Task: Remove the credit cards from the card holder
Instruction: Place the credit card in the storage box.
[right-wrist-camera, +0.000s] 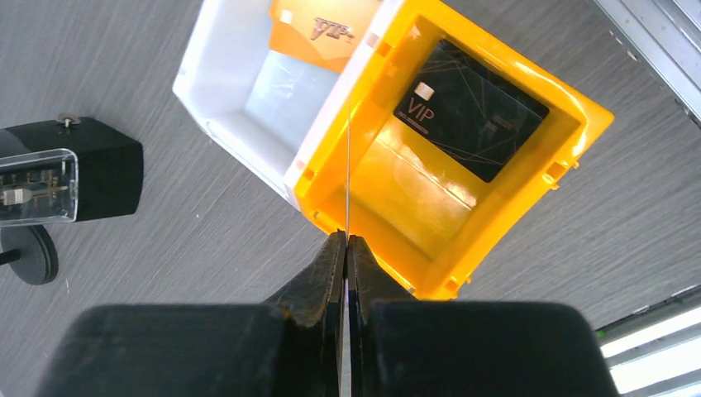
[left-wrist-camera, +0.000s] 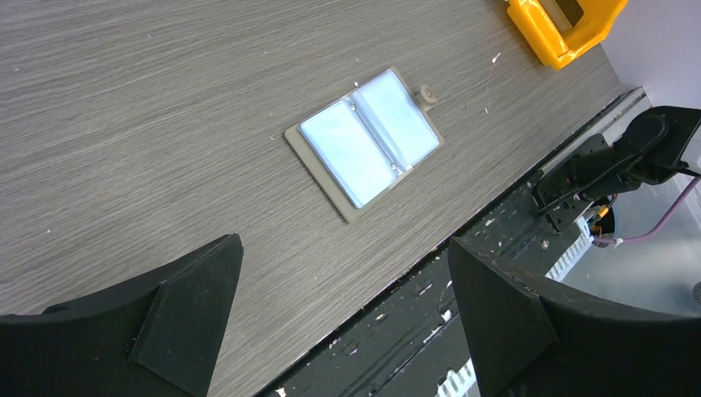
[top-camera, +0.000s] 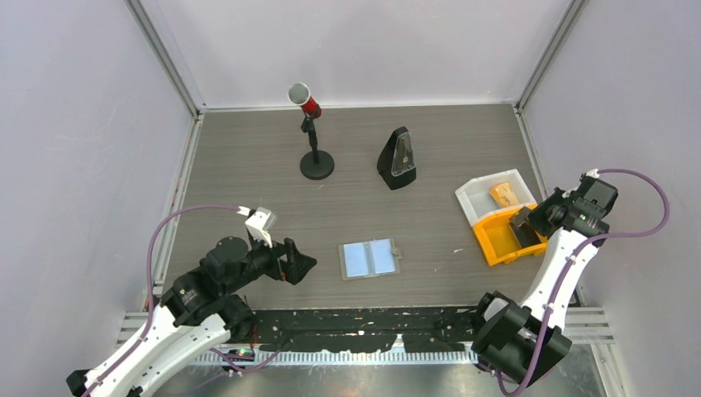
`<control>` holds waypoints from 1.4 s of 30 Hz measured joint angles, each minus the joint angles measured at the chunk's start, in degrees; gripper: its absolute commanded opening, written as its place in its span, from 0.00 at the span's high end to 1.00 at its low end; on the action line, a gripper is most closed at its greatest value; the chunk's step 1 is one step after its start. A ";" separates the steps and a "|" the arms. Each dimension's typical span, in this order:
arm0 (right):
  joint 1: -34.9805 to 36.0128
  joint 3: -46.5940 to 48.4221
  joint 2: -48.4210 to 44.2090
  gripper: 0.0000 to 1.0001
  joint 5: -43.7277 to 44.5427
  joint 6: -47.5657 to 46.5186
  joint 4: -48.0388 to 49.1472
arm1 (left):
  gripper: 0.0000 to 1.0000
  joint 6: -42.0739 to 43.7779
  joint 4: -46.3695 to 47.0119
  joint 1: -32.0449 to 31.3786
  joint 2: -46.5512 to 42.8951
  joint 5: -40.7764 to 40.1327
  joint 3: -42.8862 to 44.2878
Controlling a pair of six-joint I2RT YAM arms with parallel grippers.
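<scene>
Your grey wood-grain surface (top-camera: pixel 248 165) carries everything. At its right side sits the two-part tray box (top-camera: pixel 484 241), one half orange plastic, one half white, close to the side rail. The right pincer (right-wrist-camera: pixel 346 240) hangs over the near rim of the orange half, its fingers pressed tight together. A thin pale line runs up from the tips, and you cannot tell what it is. The card holder (top-camera: pixel 369 259) lies open and flat near the front edge, ahead and to the right of the left pincer (left-wrist-camera: pixel 343 252), which stands wide with nothing in it. Bare surface separates them on every side. The holder shows two smooth light-blue panels in a greyish frame, with a small snap tab on one edge. The metronome (top-camera: pixel 398 159) and microphone stand (top-camera: pixel 312 132) stand well apart toward the back. The glossy black card (right-wrist-camera: pixel 469 112) rests tilted in the orange half, and the orange-tan card (right-wrist-camera: pixel 326 33) lies in the white half. Both are lettered VIP.
</scene>
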 measured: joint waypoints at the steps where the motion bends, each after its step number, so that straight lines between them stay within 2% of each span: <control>1: -0.48 0.02 0.85 0.95 -0.04 -0.28 -0.46 | 0.01 -0.02 -0.11 0.00 0.07 0.02 0.00; 9: -3.78 0.02 3.06 0.95 -0.81 -1.84 -2.32 | 0.01 -1.55 -0.15 0.00 0.22 1.25 -0.20; 15: -4.74 0.02 6.21 0.95 -1.11 -2.73 -2.16 | 0.01 -2.03 -0.59 0.00 3.82 1.95 0.31; 29: -4.74 0.00 13.64 0.92 -3.02 -2.82 4.31 | 0.01 -4.59 -2.62 0.00 4.98 -1.86 2.47; 35: -4.76 -0.04 15.32 0.92 -3.34 -2.89 6.14 | 0.01 -4.46 -3.96 0.00 7.91 -2.84 7.56; 42: -4.76 -0.02 19.71 0.92 -3.87 -3.15 7.41 | 0.01 -4.55 -4.26 0.00 11.72 -2.67 8.41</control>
